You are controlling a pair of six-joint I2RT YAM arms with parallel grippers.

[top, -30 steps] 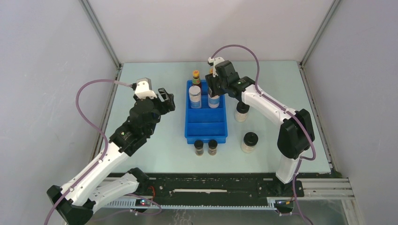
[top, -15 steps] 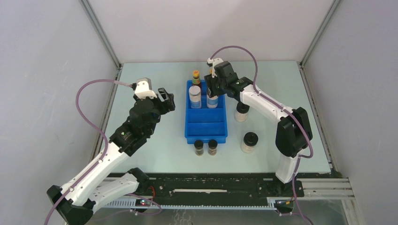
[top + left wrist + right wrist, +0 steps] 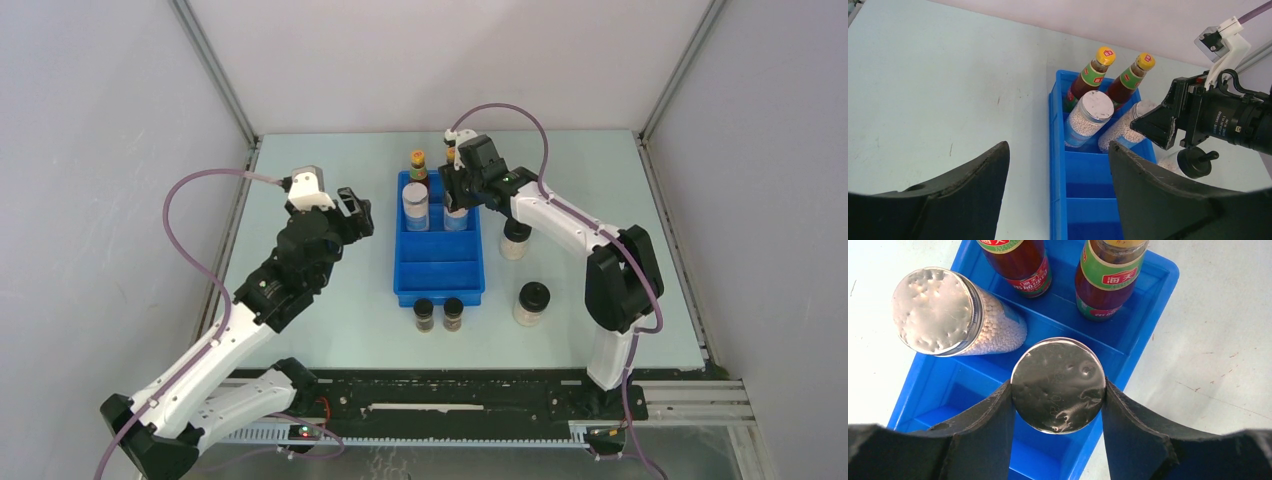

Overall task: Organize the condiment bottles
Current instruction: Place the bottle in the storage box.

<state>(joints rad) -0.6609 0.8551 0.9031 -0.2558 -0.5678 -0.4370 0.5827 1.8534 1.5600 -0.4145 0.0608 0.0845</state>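
From my station I see the right gripper (image 3: 1057, 392) clenched on a grey-lidded jar (image 3: 1058, 375), one finger pressed against each side just under the lid. The jar is in the blue tray (image 3: 1153, 285), on the right side of the compartment next to the far-end one. In the left wrist view it leans, and I cannot tell whether its base touches the tray floor. Its twin, the second grey-lidded jar (image 3: 933, 310), is full of white beads and stands just beside it on the left of the same compartment. Across a divider, at the tray's far end, the left red sauce bottle (image 3: 1020, 265) and the right red sauce bottle (image 3: 1108, 277) stand side by side.

The left gripper (image 3: 1058, 150) hangs released with nothing between its fingers, above the table to the left of the tray.

On the table right of the tray, one pale black-lidded jar (image 3: 516, 238) stands close under the right arm, and the other pale black-lidded jar (image 3: 531, 302) stands nearer to me. Two tiny dark jars (image 3: 424, 313) stand together just before the tray's near wall.
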